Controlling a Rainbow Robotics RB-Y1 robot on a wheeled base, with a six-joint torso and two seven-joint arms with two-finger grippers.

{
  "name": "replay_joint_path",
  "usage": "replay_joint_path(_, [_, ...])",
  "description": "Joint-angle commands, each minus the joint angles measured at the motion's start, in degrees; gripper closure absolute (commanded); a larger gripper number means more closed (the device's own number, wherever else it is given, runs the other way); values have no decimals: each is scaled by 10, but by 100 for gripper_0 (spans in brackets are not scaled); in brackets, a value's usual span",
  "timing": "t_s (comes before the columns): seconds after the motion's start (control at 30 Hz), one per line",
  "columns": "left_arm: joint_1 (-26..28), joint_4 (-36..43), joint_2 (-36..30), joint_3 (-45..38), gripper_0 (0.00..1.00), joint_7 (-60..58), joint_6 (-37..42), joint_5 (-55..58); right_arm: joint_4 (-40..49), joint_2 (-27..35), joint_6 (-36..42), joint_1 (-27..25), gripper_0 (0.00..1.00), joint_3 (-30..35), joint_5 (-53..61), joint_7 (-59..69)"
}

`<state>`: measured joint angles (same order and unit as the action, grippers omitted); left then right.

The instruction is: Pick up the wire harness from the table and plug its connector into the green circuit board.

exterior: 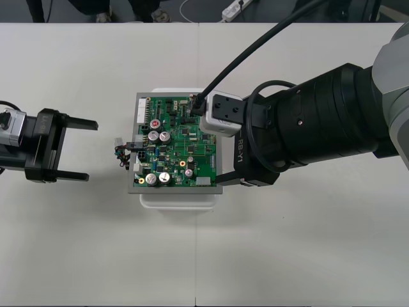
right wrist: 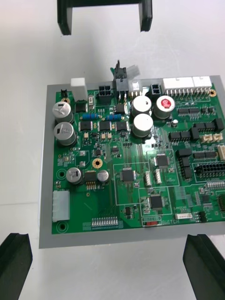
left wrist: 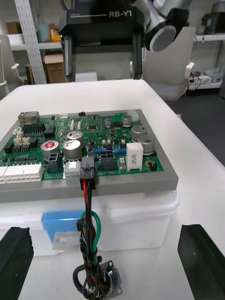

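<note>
The green circuit board [exterior: 176,153] lies on its white base [exterior: 179,199] mid-table. The harness's black plug [left wrist: 87,171] sits in a connector at the board's left edge, also seen as the plug [right wrist: 121,77] in the right wrist view. Its red, black and green wires [left wrist: 89,225] hang down over the base to the round metal socket [left wrist: 101,281] on the table. In the front view the harness [exterior: 124,153] lies bunched beside the board. My left gripper [exterior: 82,149] stands open a short way left of it, holding nothing. My right gripper [right wrist: 110,267] hovers open over the board's right side [exterior: 214,150].
The right arm's thick black forearm [exterior: 319,115] and its cable [exterior: 255,45] cross the table's right half. Bare table [exterior: 96,256] surrounds the board. The right gripper [left wrist: 101,37] faces the left one across the board.
</note>
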<state>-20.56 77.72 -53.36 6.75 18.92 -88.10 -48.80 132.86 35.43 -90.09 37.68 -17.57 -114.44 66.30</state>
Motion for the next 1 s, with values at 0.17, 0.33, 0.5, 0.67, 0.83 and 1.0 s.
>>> replay_joint_path(0.17, [21, 61, -16, -74, 10, -136, -19, -39, -20, 60, 1, -4, 6, 18, 53, -27])
replay_joint_path(0.33, [26, 94, -9, -108, 10, -157, -19, -72, -30, 72, 1, -4, 6, 20, 69, -35])
replay_joint_path(0.5, [26, 118, -2, -122, 10, -207, -19, -86, -55, 86, 1, -5, 6, 33, 111, -46])
replay_joint_path(0.67, [26, 156, 8, -154, 10, -251, -19, -121, -76, 102, 1, -5, 6, 54, 156, -65])
replay_joint_path(0.83, [26, 183, 12, -165, 9, -293, -19, -136, -104, 133, 1, -4, 6, 61, 214, -123])
replay_joint_path(1.0, [26, 204, 20, -184, 10, -306, -19, -166, -130, 170, 1, -4, 6, 64, 263, -181])
